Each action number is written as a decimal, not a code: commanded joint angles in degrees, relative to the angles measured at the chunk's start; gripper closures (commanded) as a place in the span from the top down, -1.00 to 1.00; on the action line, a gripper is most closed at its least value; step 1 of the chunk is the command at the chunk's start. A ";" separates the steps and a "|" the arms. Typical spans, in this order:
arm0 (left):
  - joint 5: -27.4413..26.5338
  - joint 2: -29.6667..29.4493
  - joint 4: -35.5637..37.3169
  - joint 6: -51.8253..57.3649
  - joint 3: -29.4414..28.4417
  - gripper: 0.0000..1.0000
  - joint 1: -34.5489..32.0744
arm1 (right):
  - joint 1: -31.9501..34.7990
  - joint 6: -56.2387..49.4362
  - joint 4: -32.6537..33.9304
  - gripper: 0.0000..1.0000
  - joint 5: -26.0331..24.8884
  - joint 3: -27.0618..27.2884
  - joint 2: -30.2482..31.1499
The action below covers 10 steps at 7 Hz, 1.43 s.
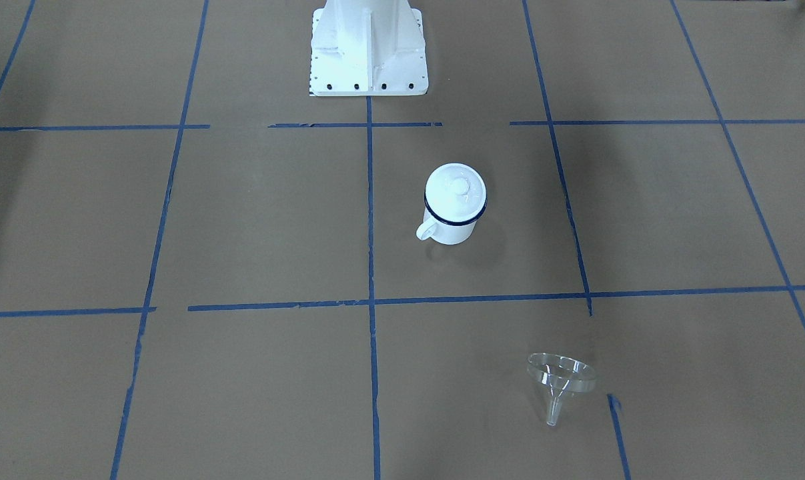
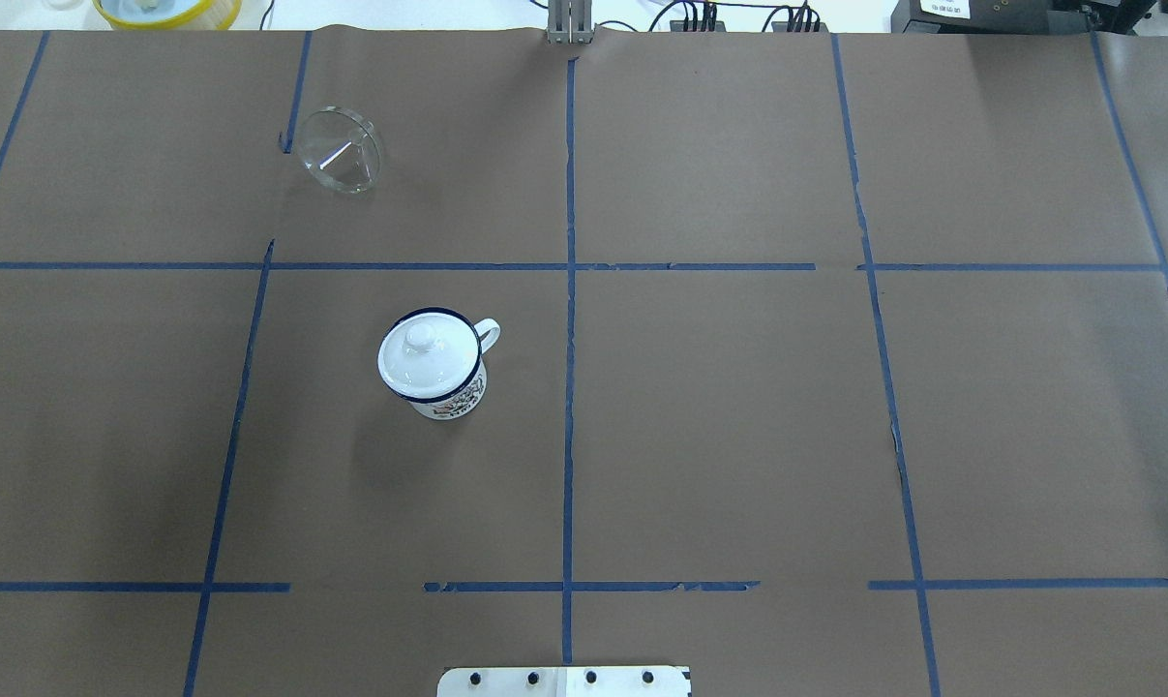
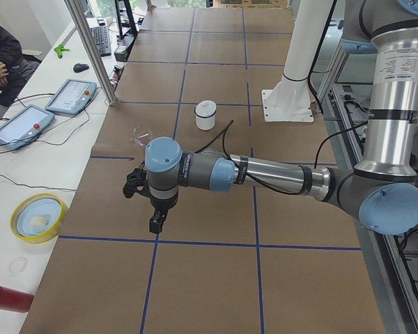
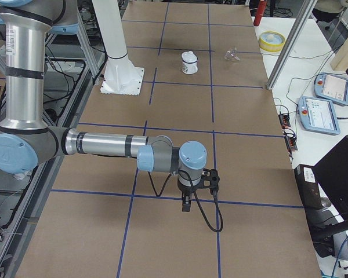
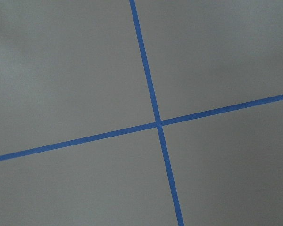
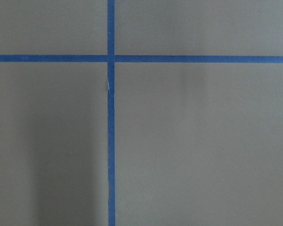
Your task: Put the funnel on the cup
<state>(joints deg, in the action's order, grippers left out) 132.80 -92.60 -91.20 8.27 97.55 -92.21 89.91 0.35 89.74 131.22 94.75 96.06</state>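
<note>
The cup is a white mug with a dark blue rim, standing upright left of the table's middle in the overhead view. A white knobbed lid sits on it. The clear funnel lies tilted on its side at the far left, spout resting on the paper. My left gripper and right gripper hang above the table's two ends, far from both objects. They show only in the side views, and both are wide open. The wrist views show only paper and tape.
Brown paper with blue tape lines covers the table. The robot's white base stands at the near edge. A yellow bowl, a red cylinder and teach pendants lie on the white bench beyond the far edge, behind an aluminium post.
</note>
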 commanded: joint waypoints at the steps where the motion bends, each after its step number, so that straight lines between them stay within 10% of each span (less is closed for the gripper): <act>1: -0.17 -5.63 -0.29 -0.88 0.02 1.00 0.10 | 0.00 0.00 0.00 1.00 0.00 0.00 0.00; 4: -2.46 -10.50 -8.85 -24.85 1.84 1.00 0.36 | 0.00 0.00 0.00 1.00 0.00 0.00 0.00; 8: 4.63 -17.60 -10.06 -43.18 5.19 1.00 20.52 | 0.00 0.00 0.00 1.00 0.00 0.00 0.00; 10: -1.09 -23.91 -5.95 -61.20 7.22 1.00 32.29 | 0.00 0.00 0.00 1.00 0.00 0.00 0.00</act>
<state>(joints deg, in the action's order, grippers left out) 135.24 -112.47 -99.68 -43.10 103.88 -66.91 89.91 0.35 89.73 131.22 94.75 96.06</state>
